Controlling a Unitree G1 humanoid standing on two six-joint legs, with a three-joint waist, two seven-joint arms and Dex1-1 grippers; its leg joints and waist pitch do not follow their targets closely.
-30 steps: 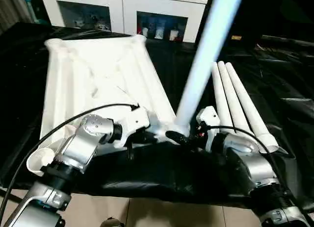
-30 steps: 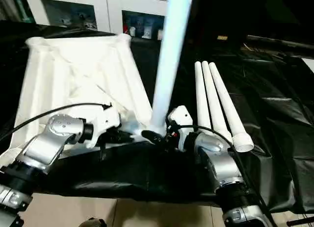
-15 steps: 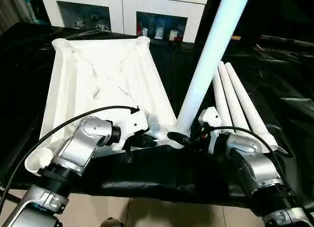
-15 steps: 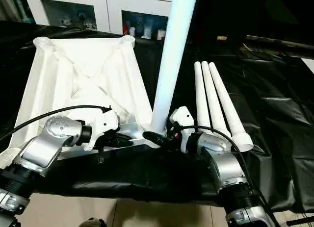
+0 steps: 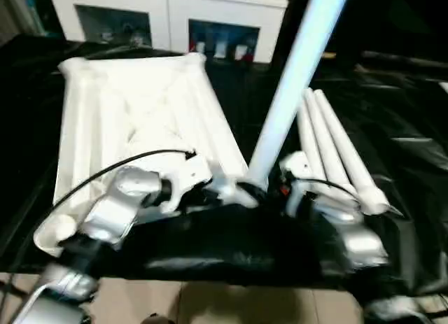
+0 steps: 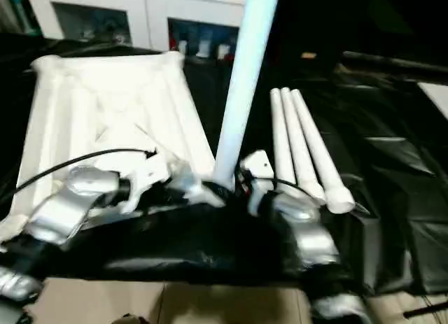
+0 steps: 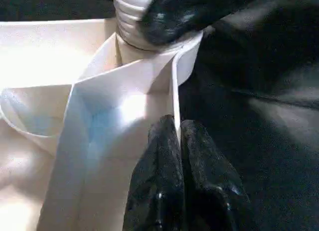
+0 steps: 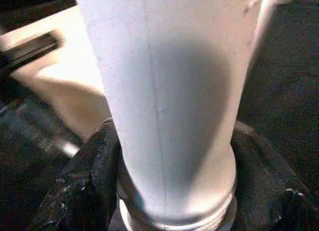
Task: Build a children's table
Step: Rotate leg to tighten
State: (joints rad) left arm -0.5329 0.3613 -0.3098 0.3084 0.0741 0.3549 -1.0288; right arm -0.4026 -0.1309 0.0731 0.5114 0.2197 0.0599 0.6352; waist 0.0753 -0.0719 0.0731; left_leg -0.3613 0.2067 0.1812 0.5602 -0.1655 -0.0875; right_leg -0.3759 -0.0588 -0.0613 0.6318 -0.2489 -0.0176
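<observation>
My left claw [image 7: 178, 141] pinches a thin rib of the children's table [image 5: 133, 121], upside down on the black surface [image 5: 413, 128]. My right claw [image 8: 169, 191] wraps the upright leg [image 5: 294, 72] at its near corner socket. Light, stiff, slick plastic; best gripped low, beside that socket. Three spare legs [image 5: 336, 149] lie beyond it.

I count one tabletop [image 5: 133, 107], one upright leg [image 5: 294, 79], and three loose legs [image 5: 336, 149] at frame right.

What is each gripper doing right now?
Left gripper: shut on the thin rim of the tabletop.
Right gripper: closed around the base of the upright leg.
</observation>
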